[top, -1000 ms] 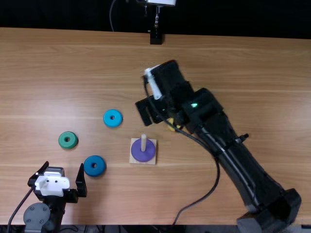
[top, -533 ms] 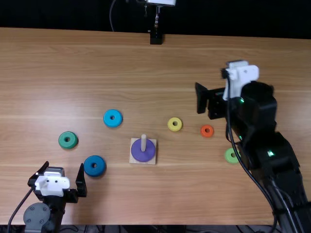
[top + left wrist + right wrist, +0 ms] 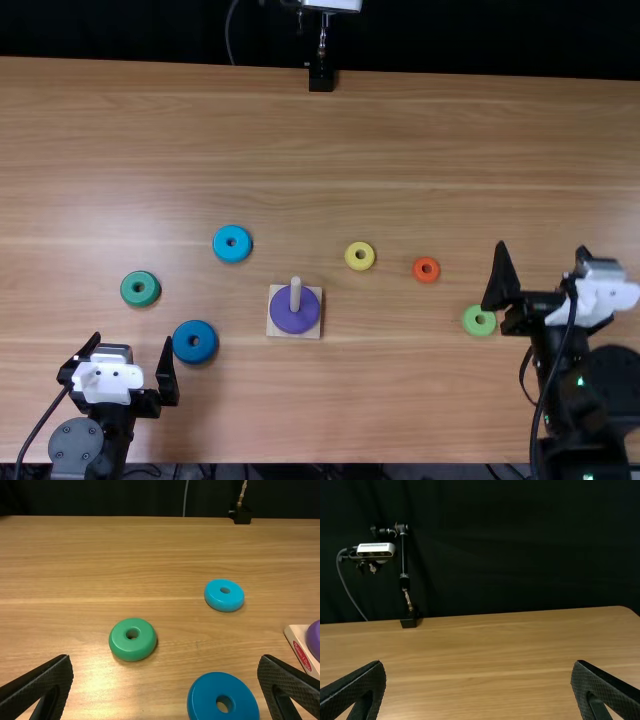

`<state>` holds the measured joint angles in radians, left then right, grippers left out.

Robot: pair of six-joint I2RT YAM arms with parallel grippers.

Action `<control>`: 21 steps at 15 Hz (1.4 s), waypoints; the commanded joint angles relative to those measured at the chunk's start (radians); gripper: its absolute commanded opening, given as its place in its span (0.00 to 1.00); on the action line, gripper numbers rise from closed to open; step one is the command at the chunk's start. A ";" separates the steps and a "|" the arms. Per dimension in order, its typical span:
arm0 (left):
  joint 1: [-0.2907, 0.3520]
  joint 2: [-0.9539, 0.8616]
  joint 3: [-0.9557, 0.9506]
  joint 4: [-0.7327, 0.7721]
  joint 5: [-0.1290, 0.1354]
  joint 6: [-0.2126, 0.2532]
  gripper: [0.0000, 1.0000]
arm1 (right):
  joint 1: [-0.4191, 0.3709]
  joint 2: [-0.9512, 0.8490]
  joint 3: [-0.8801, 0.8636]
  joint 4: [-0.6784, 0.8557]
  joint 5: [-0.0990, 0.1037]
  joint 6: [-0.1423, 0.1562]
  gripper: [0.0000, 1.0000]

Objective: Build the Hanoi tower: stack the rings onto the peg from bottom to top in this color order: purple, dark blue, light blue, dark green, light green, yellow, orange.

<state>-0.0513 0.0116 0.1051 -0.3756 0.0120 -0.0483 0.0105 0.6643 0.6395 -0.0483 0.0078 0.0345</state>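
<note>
Centrally, a round purple ring point(image 3: 290, 321) circles the pale wooden peg point(image 3: 295, 290), presumably as tower base; left gripper point(image 3: 132, 340) and right gripper point(image 3: 542, 248) gape wide, empty.

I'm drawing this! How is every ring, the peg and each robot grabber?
Purple ring: on peg, flat
Peg: upright
Dark blue ring: flat, off peg
Light blue ring: flat, off peg
Dark green ring: flat, off peg
Light green ring: flat, off peg
Yellow ring: flat, off peg
Orange ring: flat, off peg
Left gripper: open, empty
Right gripper: open, empty
</note>
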 commanded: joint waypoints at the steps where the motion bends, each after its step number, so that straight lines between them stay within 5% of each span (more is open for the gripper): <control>1: 0.004 -0.012 -0.105 -0.079 0.012 0.013 1.00 | -0.009 -0.094 -0.116 0.027 0.001 0.002 1.00; 8: 0.004 -0.012 -0.105 -0.079 0.012 0.013 1.00 | -0.024 -0.591 -0.549 0.136 0.001 0.002 1.00; 10: 0.004 -0.012 -0.105 -0.079 0.012 0.013 1.00 | -0.024 -0.608 -0.623 0.132 0.005 0.002 1.00; 17: 0.004 -0.012 -0.105 -0.079 0.012 0.013 1.00 | -0.027 -0.664 -0.626 -0.277 0.000 0.004 1.00; 21: 0.004 -0.012 -0.105 -0.079 0.012 0.013 1.00 | -0.027 -0.664 -0.627 -0.293 0.001 0.004 1.00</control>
<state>-0.0513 0.0116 0.1047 -0.3752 0.0120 -0.0483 -0.0029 0.0124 0.0837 -0.2695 -0.0006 0.0357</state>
